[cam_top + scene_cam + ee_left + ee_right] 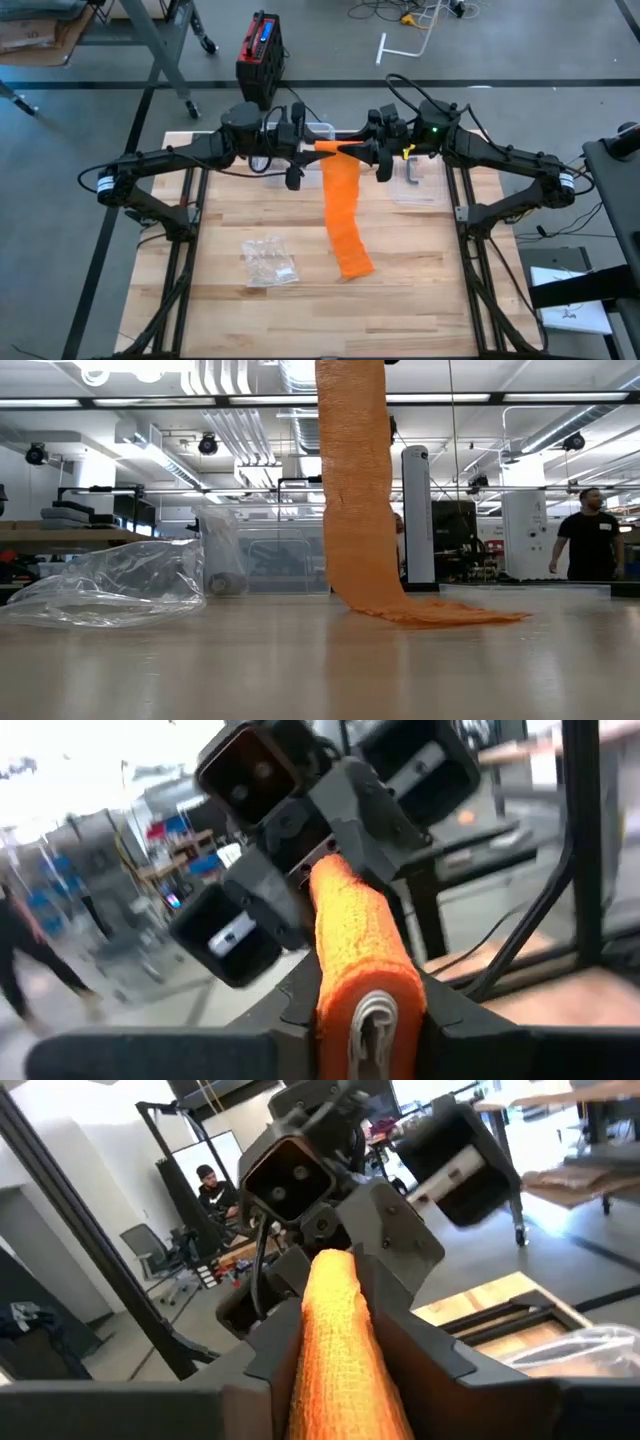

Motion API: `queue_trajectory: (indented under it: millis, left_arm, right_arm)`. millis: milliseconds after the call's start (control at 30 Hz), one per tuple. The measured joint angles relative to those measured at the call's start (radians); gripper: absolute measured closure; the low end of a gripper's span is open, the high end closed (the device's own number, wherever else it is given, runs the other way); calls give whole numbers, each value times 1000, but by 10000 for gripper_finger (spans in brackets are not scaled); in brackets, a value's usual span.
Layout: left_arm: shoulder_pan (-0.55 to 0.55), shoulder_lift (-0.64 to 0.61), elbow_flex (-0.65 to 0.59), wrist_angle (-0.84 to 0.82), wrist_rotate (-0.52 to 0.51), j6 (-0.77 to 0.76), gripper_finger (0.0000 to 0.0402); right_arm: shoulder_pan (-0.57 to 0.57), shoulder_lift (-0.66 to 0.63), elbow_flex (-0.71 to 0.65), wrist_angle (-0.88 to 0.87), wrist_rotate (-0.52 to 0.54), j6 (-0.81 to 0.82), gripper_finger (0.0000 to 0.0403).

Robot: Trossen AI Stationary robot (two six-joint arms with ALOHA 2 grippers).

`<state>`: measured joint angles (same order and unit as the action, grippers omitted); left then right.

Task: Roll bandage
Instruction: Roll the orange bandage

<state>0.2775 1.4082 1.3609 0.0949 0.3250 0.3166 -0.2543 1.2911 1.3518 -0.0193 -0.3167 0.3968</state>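
Note:
The orange bandage [340, 200] is partly rolled. Its rolled part [334, 150] lies level, high above the table's far middle, between my two grippers, which face each other. From the roll a loose strip [355, 490] hangs down, and its lower end [440, 615] lies crumpled on the wood. My left gripper [314, 148] comes from the left and is shut on the roll. My right gripper [356, 152] comes from the right, its fingers closed about the roll's other end. My left gripper [368, 1015] pinches the roll's left end [365, 960] between its two fingers. The fingers come level from the table's left and lie along the roll. The roll is held level, clear of the table, with the strip hanging slack below. My right gripper [345, 1365] has the roll's right end [335, 1310] between its two fingers, one on either side. The fingers come level from the table's right and lie along the roll. The roll stays level and lifted clear.
A crumpled clear plastic bag [268, 262] lies near the table's front left of the strip. A clear container [420, 185] with a grey piece sits at the far right, another clear box [315, 130] behind the grippers. A person [585, 535] stands in the room beyond.

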Motion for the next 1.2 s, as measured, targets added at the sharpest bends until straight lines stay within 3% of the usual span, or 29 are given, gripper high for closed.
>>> queue_trajectory:
  millis: [133,367,700,900,1200]
  left_arm:
    - [0,-2,0,-11,-2,-207,301]
    - [2,-8,0,-73,38,-378,233]
    - [6,-19,0,-17,58,-521,165]
    - [10,-19,0,-17,57,-487,169]
    - [12,6,0,-4,64,-482,229]
  right_arm:
    - [0,0,0,1,1,-67,314]
    - [-1,0,0,-13,-6,-198,328]
    - [-1,0,0,-13,-4,-373,328]
    - [-1,0,0,-14,-20,-383,330]
    - [-1,0,0,-16,-23,-364,334]
